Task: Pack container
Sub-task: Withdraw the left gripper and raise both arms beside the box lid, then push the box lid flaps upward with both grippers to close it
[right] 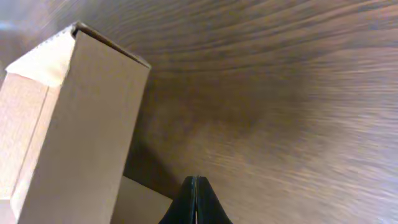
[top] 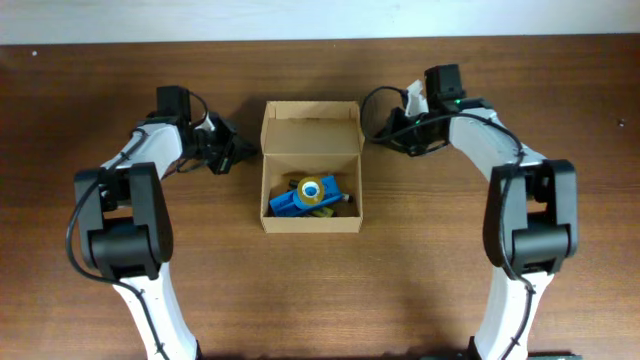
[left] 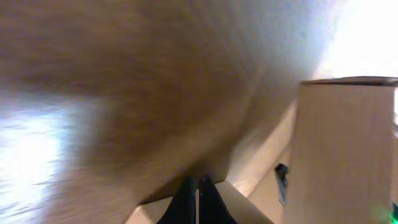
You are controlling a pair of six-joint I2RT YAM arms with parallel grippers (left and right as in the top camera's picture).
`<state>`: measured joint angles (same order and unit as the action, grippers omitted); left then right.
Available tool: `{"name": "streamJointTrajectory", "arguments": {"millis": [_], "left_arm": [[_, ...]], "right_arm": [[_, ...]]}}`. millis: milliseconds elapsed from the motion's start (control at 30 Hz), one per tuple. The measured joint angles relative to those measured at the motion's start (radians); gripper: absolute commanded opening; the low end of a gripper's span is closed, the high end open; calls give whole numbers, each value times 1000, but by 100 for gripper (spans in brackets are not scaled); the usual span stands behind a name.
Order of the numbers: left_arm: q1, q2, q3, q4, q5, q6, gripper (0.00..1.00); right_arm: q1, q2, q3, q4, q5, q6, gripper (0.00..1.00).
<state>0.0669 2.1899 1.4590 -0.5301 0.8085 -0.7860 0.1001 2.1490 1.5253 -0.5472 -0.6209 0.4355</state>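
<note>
An open cardboard box [top: 266, 200] sits mid-table, its lid [top: 310, 127] standing up at the back. Inside lie a blue object [top: 292, 204] and a yellow tape roll [top: 312, 190]. My left gripper [top: 238, 156] is shut, just left of the box's back corner. In the left wrist view its fingers [left: 196, 190] are over a cardboard flap [left: 245, 200], with the box wall [left: 342, 155] to the right. My right gripper [top: 384, 131] is shut, just right of the lid. In the right wrist view its fingers [right: 194, 186] are beside the box [right: 74, 124] and a low flap [right: 140, 202].
The brown wooden table [top: 450, 280] extends all around the box. A pale wall strip runs along the far edge [top: 320, 18]. Both arms reach in from the front and bend toward the box's back corners.
</note>
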Motion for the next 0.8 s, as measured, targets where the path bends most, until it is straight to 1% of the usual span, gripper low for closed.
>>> {"name": "streamJointTrajectory", "arguments": {"millis": [233, 400, 567, 633, 800], "left_arm": [[-45, 0, 0, 62, 12, -27, 2], [-58, 0, 0, 84, 19, -36, 2], [-58, 0, 0, 171, 56, -44, 2], [-58, 0, 2, 198, 72, -45, 2], [-53, 0, 6, 202, 97, -39, 2]], "right_arm": [[42, 45, 0, 77, -58, 47, 4], [63, 51, 0, 171, -97, 68, 3], [65, 51, 0, 253, -135, 73, 3], [65, 51, 0, 282, -151, 69, 3], [64, 51, 1, 325, -197, 15, 4]]}}
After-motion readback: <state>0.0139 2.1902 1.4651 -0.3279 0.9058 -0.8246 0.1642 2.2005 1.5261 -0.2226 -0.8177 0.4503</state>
